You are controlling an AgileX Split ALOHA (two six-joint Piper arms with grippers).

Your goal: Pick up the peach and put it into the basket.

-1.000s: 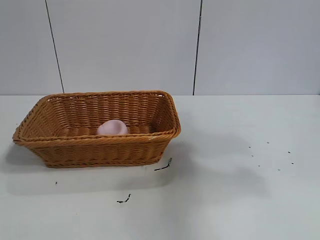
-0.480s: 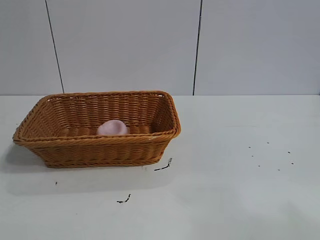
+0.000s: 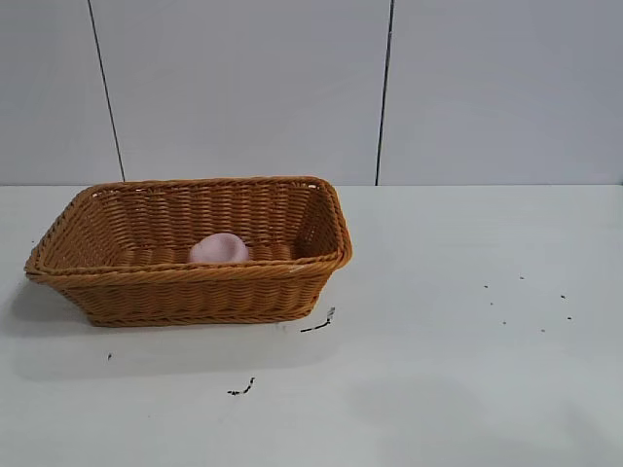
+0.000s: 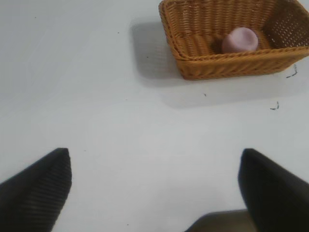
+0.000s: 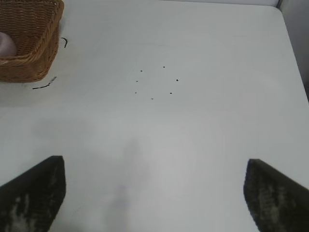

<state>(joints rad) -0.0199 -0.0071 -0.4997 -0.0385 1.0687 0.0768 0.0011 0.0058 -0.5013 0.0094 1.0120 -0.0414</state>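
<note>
On the bench (image 3: pixel 458 389): basket (image 3: pixel 195 292), wicker, holding the peach (image 3: pixel 219 249) on its floor. Placement appears done; nothing further but parking seems called for. Left gripper (image 4: pixel 154 193) and right gripper (image 5: pixel 154 193): fingers spread wide, empty, well apart from the basket.

A white tabletop (image 3: pixel 458 389) carries everything. On it lie two short dark squiggles, one (image 3: pixel 319 322) near the middle and another (image 3: pixel 241 388) nearer the front, with a scatter of small dark specks (image 3: pixel 531 302) well apart to the right. Behind stands a pale grey wall (image 3: pixel 243 88) with two thin dark vertical seams (image 3: pixel 385 92).
</note>
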